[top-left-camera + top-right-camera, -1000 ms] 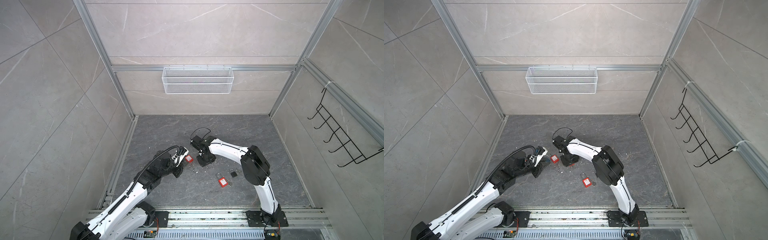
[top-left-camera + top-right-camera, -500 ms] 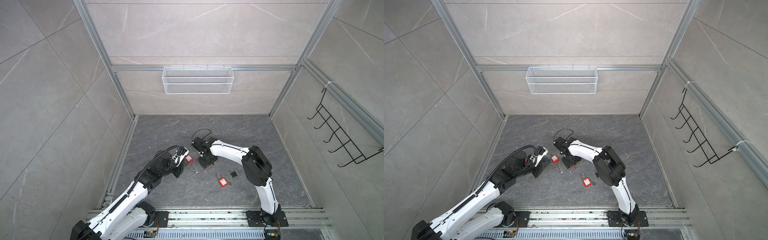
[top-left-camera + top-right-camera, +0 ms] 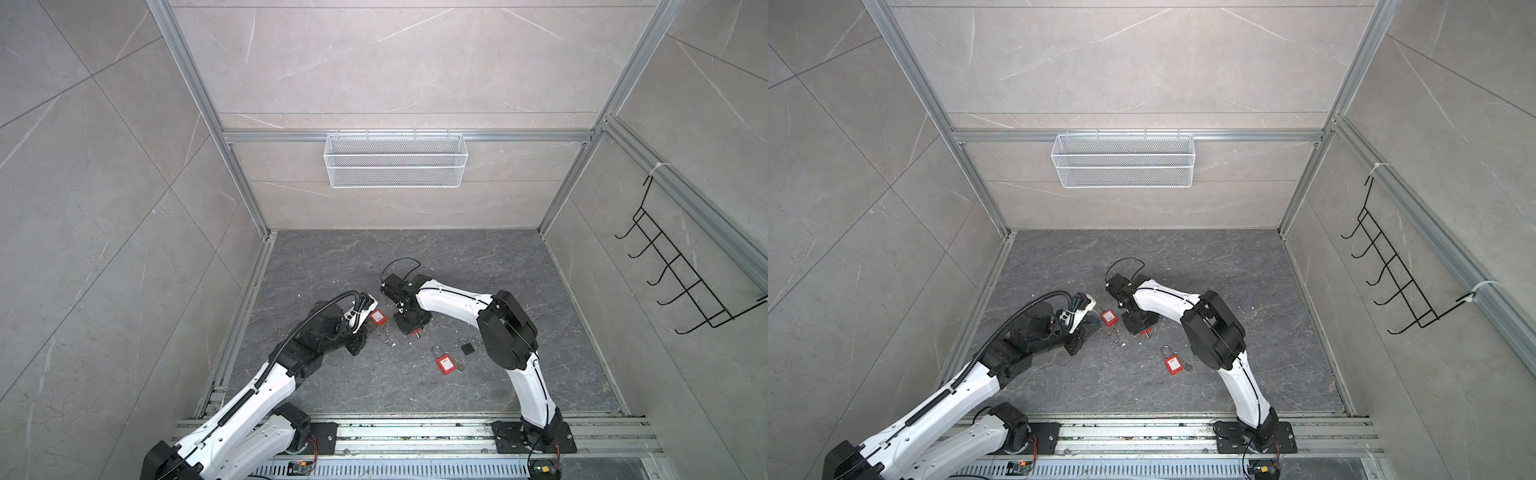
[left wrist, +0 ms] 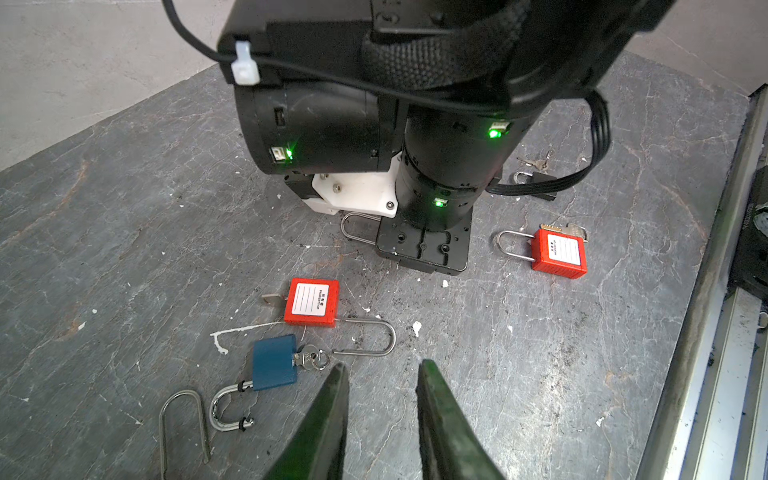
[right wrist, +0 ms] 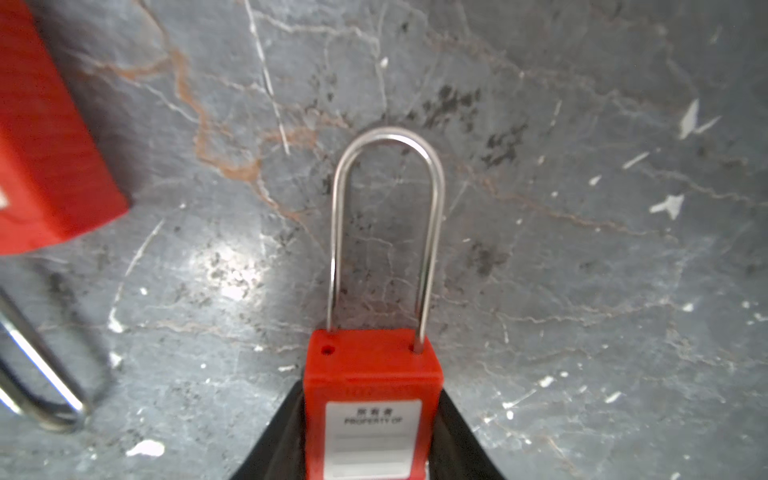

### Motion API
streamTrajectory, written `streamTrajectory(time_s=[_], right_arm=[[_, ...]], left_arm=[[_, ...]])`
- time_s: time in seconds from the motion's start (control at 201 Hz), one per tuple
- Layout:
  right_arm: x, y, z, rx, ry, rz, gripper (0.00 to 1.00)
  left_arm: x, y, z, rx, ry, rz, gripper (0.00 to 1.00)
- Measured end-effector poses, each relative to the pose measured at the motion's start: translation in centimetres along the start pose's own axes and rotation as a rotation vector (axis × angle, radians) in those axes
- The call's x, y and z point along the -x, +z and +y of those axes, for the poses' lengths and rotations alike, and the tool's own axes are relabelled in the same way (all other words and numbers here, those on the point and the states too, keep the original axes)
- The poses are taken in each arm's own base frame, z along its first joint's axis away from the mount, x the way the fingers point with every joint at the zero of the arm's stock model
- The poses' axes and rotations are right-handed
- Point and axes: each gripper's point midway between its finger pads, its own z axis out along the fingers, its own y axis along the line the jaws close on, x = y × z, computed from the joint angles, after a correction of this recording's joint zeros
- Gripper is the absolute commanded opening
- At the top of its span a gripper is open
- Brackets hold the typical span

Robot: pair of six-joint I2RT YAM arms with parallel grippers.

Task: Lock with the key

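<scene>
My right gripper (image 5: pixel 372 388) is shut on the body of a red padlock (image 5: pixel 372 415). Its long steel shackle (image 5: pixel 386 232) stands open, with one leg out of its hole. In both top views that gripper (image 3: pixel 409 326) points down at the floor mid-scene. The held lock's key is hidden. A second red padlock (image 4: pixel 311 302) lies on the floor with a key (image 4: pixel 272 297) in it and its shackle open. My left gripper (image 4: pixel 382 365) is open and empty, well above the floor, with that shackle and a blue padlock (image 4: pixel 274 363) that also has a key (image 4: pixel 311 359) in it lying lower down.
A third red padlock (image 3: pixel 446 365) with a key lies nearer the front, beside a small black padlock (image 3: pixel 467 348). A loose steel shackle (image 4: pixel 183 424) lies by the blue lock. A white wire basket (image 3: pixel 395 160) hangs on the back wall, black hooks (image 3: pixel 681 270) on the right wall.
The right wrist has shifted only slightly over the same spot. The left arm has not moved.
</scene>
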Motion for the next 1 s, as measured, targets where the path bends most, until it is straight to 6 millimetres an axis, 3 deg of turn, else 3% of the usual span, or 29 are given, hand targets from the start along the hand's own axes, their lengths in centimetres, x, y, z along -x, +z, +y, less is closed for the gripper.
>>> streamTrajectory(time_s=[0.169, 0.393, 0.488, 0.623, 0.767, 0.996], right_arm=[[0.3, -2.0, -0.1, 0.019, -0.063, -0.062, 0.32], [-1.2, -10.7, -0.7, 0.096, -0.285, -0.320, 0.30], [-2.6, -13.0, -1.2, 0.089, -0.406, -0.399, 0.31], [-4.4, -13.5, -1.7, 0.058, -0.550, -0.431, 0.31], [-5.6, -13.6, -1.9, 0.036, -0.660, -0.452, 0.31], [-5.8, -15.6, -1.4, 0.043, -0.763, -0.540, 0.31]], left_arm=[[0.1, 0.0, 0.1, 0.003, -0.002, 0.007, 0.31], [1.6, -0.1, 1.7, 0.033, -0.022, -0.001, 0.42], [2.6, 0.2, 2.1, 0.001, -0.043, 0.002, 0.43], [4.2, 0.8, 1.3, -0.099, -0.059, -0.007, 0.44], [5.4, 1.1, -0.8, -0.253, -0.071, -0.035, 0.46], [5.3, 0.8, -3.5, -0.423, 0.015, -0.076, 0.46]])
